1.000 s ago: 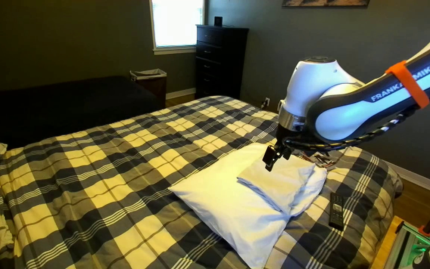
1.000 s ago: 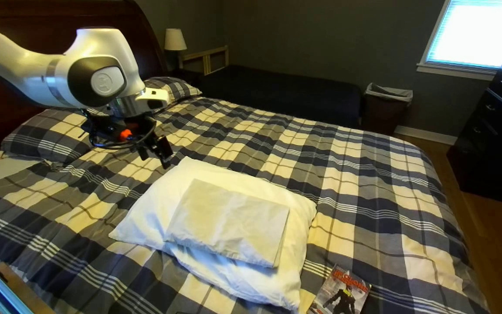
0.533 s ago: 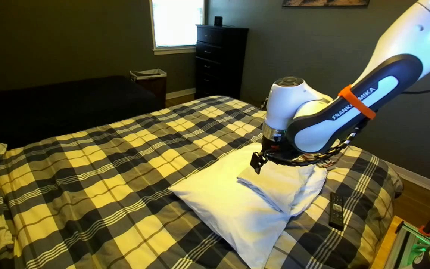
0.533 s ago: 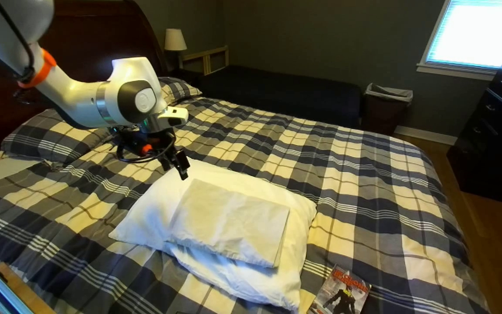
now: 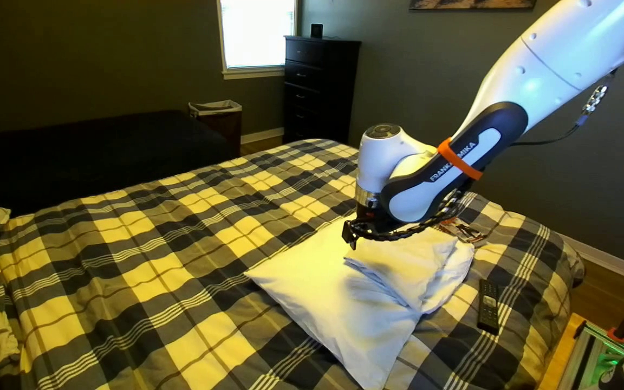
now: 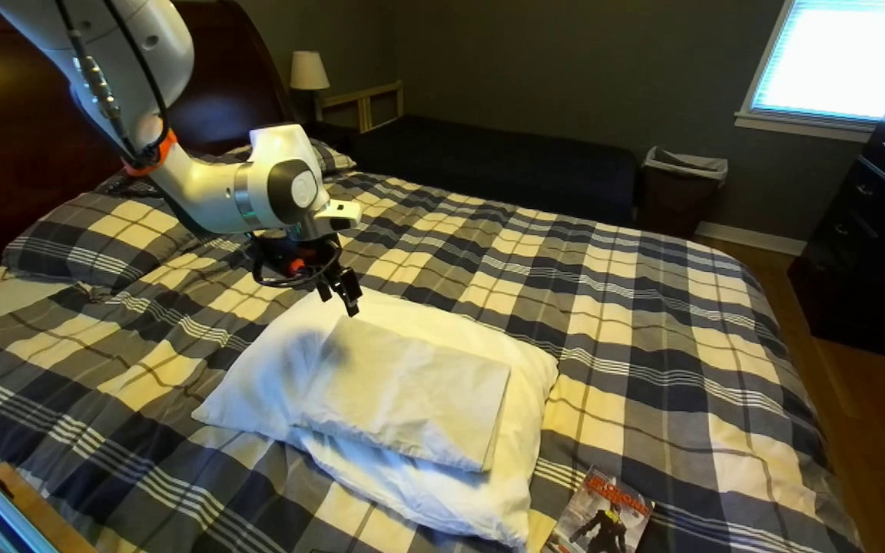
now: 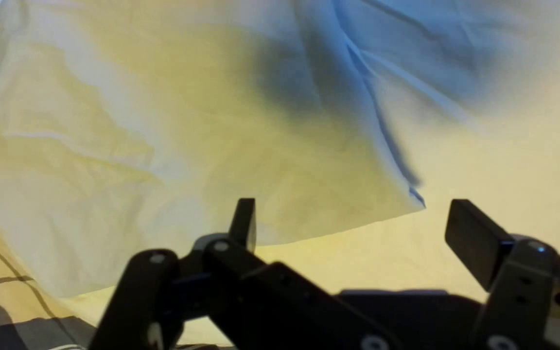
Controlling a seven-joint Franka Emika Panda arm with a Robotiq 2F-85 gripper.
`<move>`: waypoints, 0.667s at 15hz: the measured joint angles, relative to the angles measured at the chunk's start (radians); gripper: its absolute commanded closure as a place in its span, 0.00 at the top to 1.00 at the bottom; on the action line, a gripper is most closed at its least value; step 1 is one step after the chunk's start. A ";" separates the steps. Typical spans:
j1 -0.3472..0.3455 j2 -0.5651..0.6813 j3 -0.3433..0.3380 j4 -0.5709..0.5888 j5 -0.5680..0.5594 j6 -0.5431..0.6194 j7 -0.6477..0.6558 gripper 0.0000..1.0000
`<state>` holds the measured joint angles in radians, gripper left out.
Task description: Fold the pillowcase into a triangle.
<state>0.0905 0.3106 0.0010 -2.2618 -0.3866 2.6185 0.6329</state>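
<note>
The pillowcase (image 5: 407,265) is a white cloth folded into a rough rectangle, lying on a larger white pillow (image 5: 317,292). Both also show in an exterior view, the pillowcase (image 6: 412,392) on top of the pillow (image 6: 254,384). My gripper (image 5: 351,235) hangs above the pillow near one corner of the pillowcase; it is also in an exterior view (image 6: 341,293). In the wrist view the gripper (image 7: 353,206) is open and empty. A pointed corner of the pillowcase (image 7: 202,146) shows between the fingers, with bare pillow (image 7: 382,257) beyond its edge. The fingers look apart from the cloth.
The plaid bedspread (image 5: 155,260) lies under the pillow. A black remote (image 5: 488,306) and a disc case or booklet (image 6: 604,511) lie beside the pillow. Plaid pillows (image 6: 97,238) are at the headboard. A rail on a wooden board (image 6: 1,514) is at the bed's edge.
The arm has reached further out over the bed and lowered slightly, bringing the open gripper to the pillowcase corner. Its shadow now falls on the cloth. Pillowcase and pillow have not moved.
</note>
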 measured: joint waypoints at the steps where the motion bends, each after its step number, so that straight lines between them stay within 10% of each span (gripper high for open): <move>1: 0.016 0.027 -0.009 0.026 0.004 -0.007 0.001 1.00; 10: 0.122 0.214 -0.064 0.244 0.042 -0.147 0.020 1.00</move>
<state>0.2127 0.5249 -0.0633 -2.0182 -0.3445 2.4720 0.6525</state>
